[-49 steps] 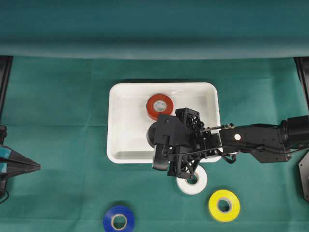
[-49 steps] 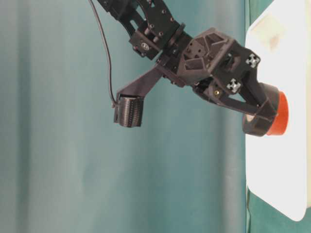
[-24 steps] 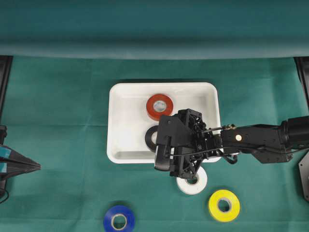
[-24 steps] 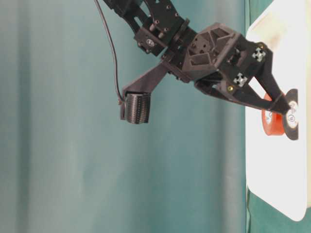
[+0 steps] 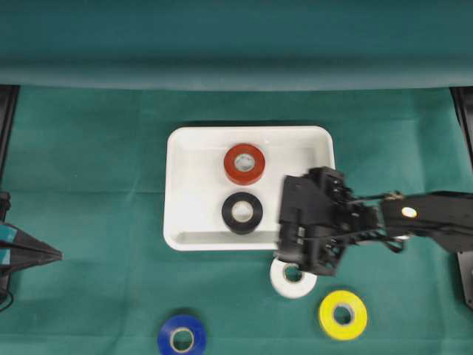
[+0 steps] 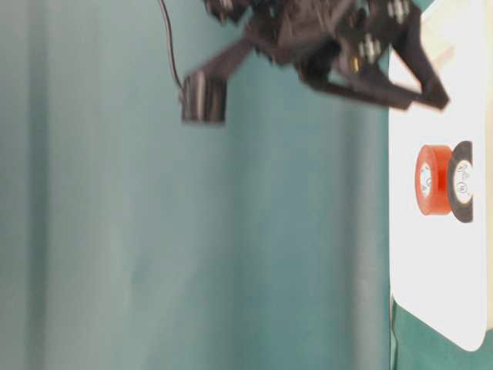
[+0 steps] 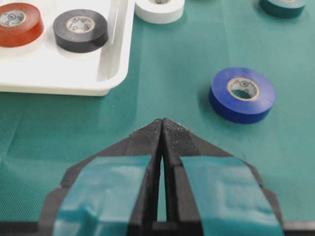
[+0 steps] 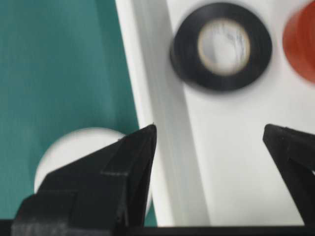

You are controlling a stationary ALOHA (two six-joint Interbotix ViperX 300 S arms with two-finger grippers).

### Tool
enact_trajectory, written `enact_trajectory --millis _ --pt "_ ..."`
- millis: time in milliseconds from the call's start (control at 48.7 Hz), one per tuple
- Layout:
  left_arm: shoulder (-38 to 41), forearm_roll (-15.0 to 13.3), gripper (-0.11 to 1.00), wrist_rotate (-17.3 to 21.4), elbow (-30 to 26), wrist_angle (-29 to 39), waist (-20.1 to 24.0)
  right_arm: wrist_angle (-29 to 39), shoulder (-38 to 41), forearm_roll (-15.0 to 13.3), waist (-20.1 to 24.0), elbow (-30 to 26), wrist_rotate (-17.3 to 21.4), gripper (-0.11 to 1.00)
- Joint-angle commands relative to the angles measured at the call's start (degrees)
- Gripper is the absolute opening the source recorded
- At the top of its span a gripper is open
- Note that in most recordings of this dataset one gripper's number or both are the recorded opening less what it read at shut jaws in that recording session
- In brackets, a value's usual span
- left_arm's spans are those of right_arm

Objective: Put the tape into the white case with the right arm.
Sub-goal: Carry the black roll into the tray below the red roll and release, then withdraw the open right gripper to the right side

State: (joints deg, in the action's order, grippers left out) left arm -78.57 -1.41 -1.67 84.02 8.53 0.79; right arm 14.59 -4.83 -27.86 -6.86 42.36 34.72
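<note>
Black tape [image 5: 242,213] now lies flat in the white case [image 5: 194,191], hole facing up, just below the red tape [image 5: 244,163]; a second ago it was pinched in the right gripper [image 8: 211,147]. Right gripper has released it and drawn back toward the case's lower right rim, jaws spread wide and empty. Left gripper [image 7: 162,129] rests with jaws pressed together. White tape [image 5: 293,276], yellow tape [image 5: 343,315] and blue tape [image 5: 182,334] lie on the green cloth [image 5: 89,185].

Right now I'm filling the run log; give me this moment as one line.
right gripper: open, empty | black tape: in white case beside red tape | white, yellow, blue tape: on cloth | left gripper: shut
</note>
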Motion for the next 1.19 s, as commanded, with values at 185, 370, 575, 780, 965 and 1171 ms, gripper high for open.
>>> enact_trajectory --millis 185,370,575,780,965,1171 --pt "0.4 -0.1 0.0 -0.1 -0.6 -0.5 0.2 -1.7 -11.2 0.1 -0.1 9.2 0.1 0.72" --pt "0.4 -0.1 0.0 -0.1 -0.6 -0.5 0.2 -5.1 -17.4 0.1 -0.1 15.1 0.1 0.72" --pt "0.4 -0.1 0.0 -0.1 -0.6 -0.5 0.1 -5.8 -24.4 0.2 -0.1 21.4 0.1 0.71" --pt "0.4 -0.1 0.0 -0.1 -0.6 -0.6 0.2 -5.8 -31.7 0.3 -0.1 26.2 0.4 0.71" --pt "0.4 -0.1 0.0 -0.1 -0.6 -0.5 0.2 -5.7 -38.3 0.3 -0.1 29.7 0.5 0.71" --pt "0.4 -0.1 0.0 -0.1 -0.7 -0.5 0.2 -6.0 -40.3 0.3 -0.1 31.3 0.5 0.71"
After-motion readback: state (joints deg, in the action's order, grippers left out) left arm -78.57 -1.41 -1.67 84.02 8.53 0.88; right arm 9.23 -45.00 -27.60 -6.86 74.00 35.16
